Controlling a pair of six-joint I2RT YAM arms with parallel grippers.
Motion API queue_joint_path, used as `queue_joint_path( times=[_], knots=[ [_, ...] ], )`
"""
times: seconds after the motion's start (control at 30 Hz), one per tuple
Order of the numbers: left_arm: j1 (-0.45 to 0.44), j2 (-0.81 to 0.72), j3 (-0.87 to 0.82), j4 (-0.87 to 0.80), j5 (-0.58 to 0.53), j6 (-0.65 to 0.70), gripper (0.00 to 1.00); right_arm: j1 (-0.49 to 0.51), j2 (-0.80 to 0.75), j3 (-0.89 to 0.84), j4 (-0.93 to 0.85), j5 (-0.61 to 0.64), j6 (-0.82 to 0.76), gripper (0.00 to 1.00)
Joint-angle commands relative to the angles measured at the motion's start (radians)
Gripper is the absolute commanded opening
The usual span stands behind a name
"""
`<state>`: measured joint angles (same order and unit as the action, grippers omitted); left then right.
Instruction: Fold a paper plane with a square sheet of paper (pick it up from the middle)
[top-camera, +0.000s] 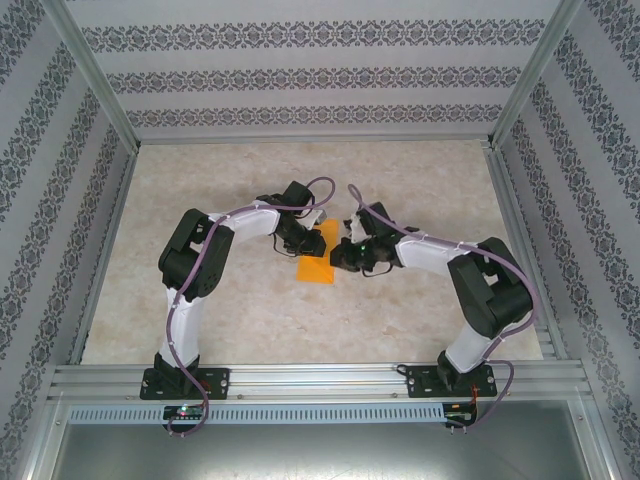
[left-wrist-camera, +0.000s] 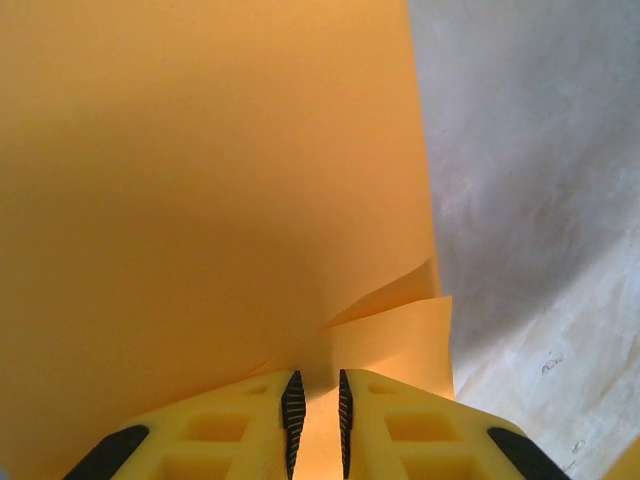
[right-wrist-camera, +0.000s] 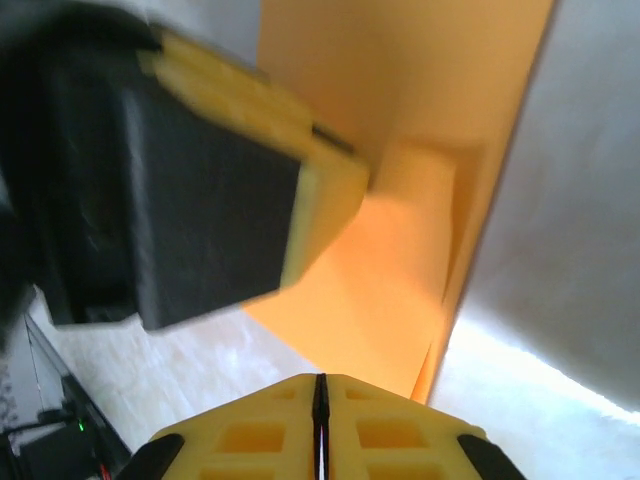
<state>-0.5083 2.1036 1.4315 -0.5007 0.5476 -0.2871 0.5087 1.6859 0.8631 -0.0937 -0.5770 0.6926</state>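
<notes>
Pinching the paper (top-camera: 316, 266) at the middle of the table (top-camera: 200, 320), left gripper (left-wrist-camera: 315, 405) is clamped on a folded edge. Right gripper (right-wrist-camera: 320, 390) is clenched just beside it. Probably best to hold firm and crease slowly.

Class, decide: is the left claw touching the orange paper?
Touching. In the left wrist view, the square sheet of paper runs down between the nearly closed pads of the left claw.

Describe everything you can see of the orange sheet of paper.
The orange sheet is thin, plain, bright orange paper, partly folded, with layered flaps overlapping near one edge. It sits midway on the table between both grippers, seemingly raised on one side. The left gripper pinches it in nearly closed jaws; the right gripper, shut, meets its edge, grip unclear.
</notes>
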Motion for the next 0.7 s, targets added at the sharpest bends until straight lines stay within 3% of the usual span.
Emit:
queue_joint_path(
  times=[0.0,0.3,0.67],
  knots=[
    [0.012,0.074,-0.037,-0.012,-0.069,0.029,0.23,0.020,0.033,-0.018,0.084,-0.026,0.063,0.09],
    [0.016,0.075,-0.046,-0.013,-0.071,0.032,0.23,0.030,0.130,0.038,0.019,-0.009,0.001,0.07],
    [0.022,0.080,-0.045,-0.017,-0.076,0.040,0.23,0.025,0.124,0.014,-0.099,0.080,-0.077,0.05]
  ],
)
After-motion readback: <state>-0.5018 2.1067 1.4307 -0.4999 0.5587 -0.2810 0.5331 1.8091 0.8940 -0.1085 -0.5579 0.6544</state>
